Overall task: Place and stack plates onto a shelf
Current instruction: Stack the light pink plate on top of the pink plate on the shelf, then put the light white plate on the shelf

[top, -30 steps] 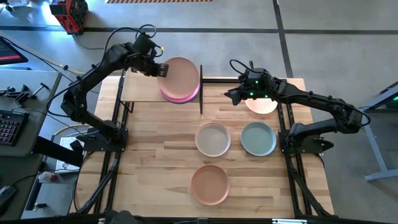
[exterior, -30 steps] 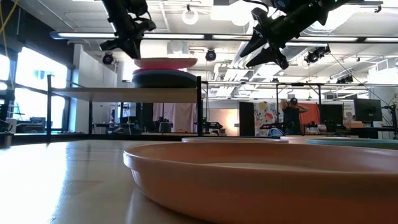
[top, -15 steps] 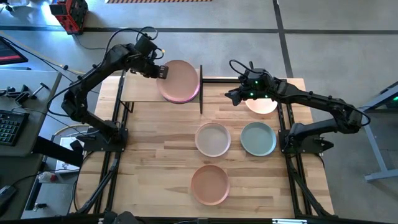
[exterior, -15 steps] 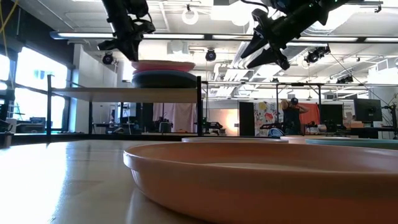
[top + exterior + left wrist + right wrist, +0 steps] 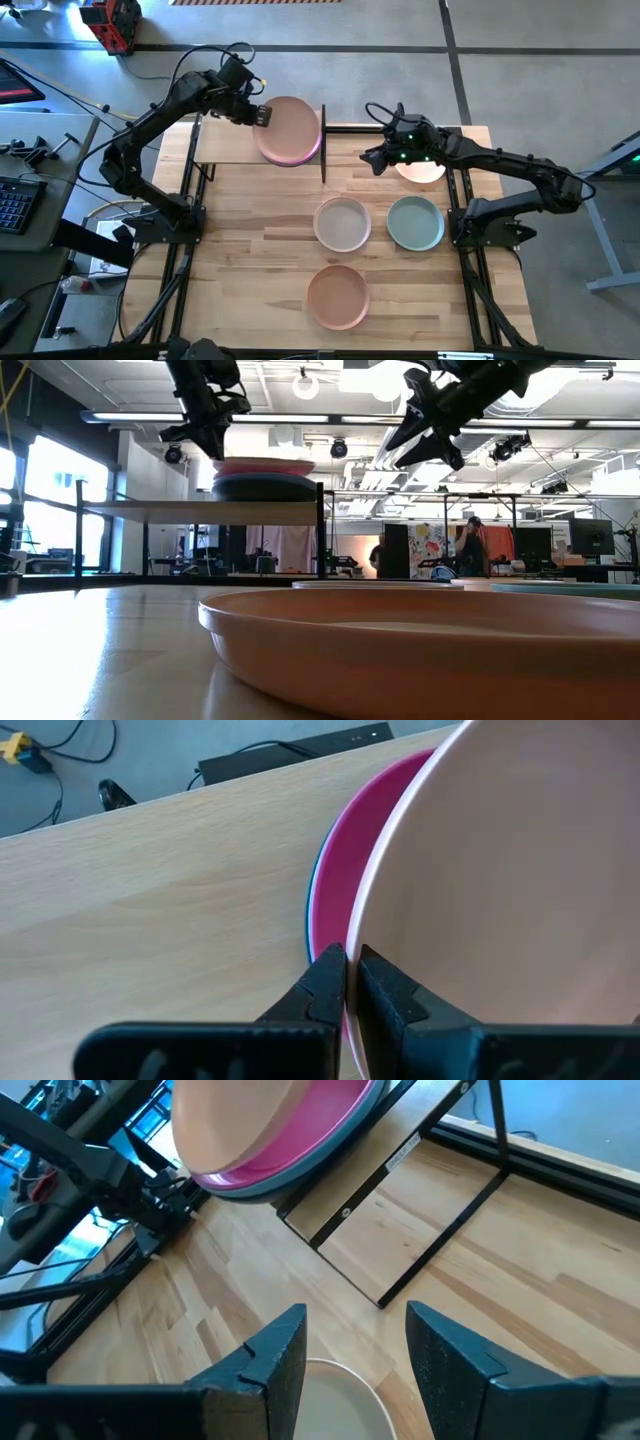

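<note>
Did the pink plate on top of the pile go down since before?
Yes. In the low view the pink plate sat higher above the dark grey plate; now it rests lower, close on the stack, with the left claw holding its rim.

No text is legible anywhere (the shelf's small label included).

Pink plate (image 5: 289, 127) tops shelf (image 5: 226, 143) stack; blue apparently lowest.
</note>
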You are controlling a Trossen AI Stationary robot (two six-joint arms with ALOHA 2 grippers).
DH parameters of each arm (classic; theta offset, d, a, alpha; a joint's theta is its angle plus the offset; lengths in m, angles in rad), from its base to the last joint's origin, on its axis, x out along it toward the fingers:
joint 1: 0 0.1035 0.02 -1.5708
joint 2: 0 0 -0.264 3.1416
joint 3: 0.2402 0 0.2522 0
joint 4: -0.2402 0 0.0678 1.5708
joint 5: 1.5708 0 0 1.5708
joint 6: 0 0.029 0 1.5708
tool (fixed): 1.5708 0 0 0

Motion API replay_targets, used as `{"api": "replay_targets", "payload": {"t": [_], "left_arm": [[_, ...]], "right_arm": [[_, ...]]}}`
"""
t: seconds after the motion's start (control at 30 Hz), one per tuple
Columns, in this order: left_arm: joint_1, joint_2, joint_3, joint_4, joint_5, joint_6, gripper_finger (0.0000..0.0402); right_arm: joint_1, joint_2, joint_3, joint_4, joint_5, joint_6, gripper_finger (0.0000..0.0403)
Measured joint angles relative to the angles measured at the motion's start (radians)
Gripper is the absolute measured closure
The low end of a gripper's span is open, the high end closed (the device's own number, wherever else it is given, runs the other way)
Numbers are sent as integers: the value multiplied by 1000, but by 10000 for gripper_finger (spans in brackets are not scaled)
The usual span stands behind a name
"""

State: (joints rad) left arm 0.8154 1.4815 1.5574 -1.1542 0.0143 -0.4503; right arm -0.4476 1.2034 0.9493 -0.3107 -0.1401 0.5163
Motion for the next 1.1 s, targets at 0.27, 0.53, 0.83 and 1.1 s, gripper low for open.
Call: {"api": "replay_targets", "payload": {"t": [0.27,0.53,0.83,1.1], "left_arm": [[0,0,0,0,0,8,364],[0,0,0,0,23,29,340],[16,-27,0,-1,159,88,339],[-61,-127,0,-25,212,137,339]], "right_arm": [[6,0,0,0,29,6,249],[6,0,0,0,29,7,249],[6,0,0,0,24,7,249],[47,0,0,-79,-33,70,249]]}}
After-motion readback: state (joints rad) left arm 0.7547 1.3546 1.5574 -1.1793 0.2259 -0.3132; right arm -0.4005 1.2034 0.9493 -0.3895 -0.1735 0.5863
